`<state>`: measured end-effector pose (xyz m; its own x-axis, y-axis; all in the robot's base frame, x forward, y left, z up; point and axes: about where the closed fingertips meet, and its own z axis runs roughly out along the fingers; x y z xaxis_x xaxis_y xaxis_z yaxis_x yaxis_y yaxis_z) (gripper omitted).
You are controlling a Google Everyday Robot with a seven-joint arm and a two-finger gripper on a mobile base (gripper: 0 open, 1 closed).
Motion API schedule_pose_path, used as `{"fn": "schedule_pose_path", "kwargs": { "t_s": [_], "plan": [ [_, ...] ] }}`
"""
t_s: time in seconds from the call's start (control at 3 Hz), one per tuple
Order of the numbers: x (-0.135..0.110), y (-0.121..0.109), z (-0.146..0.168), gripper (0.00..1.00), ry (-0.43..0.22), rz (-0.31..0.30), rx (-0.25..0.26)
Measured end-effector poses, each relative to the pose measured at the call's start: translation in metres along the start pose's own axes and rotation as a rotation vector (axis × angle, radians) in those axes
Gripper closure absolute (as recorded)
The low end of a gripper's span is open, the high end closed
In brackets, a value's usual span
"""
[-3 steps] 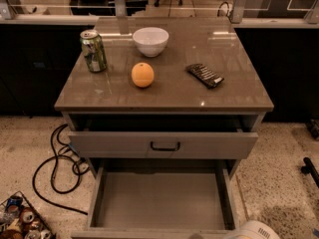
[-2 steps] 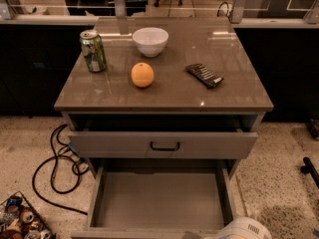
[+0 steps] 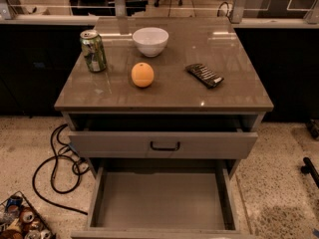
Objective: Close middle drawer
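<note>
The middle drawer (image 3: 159,198) is pulled far out of the grey cabinet. Its long plain grey tray is empty, and its front panel (image 3: 154,233) lies along the bottom edge of the camera view, so its handle is hidden. Above it, the top drawer (image 3: 124,144), with a small black handle (image 3: 165,146), stands slightly out. The lowest drawer is hidden under the open tray. The gripper is not in view.
On the cabinet top (image 3: 234,91) stand a green can (image 3: 93,51), a white bowl (image 3: 150,41), an orange (image 3: 142,74) and a dark snack packet (image 3: 205,75). A black cable (image 3: 52,171) loops on the floor at left, beside a basket of cans (image 3: 20,220).
A white rounded part of the robot showed at the bottom right edge, moved left, and has now left the view. The drawers have not moved.
</note>
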<state>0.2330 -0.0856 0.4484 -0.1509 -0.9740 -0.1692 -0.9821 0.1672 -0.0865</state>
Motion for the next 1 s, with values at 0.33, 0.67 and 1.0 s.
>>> {"fn": "schedule_pose_path", "kwargs": {
  "t_s": [0.33, 0.67, 1.0],
  "plan": [
    [0.000, 0.000, 0.001, 1.00, -0.002, 0.001, -0.001],
    [-0.007, -0.005, 0.012, 1.00, -0.027, 0.012, -0.015],
    [-0.022, -0.012, 0.037, 1.00, -0.082, 0.010, -0.042]
  ]
}}
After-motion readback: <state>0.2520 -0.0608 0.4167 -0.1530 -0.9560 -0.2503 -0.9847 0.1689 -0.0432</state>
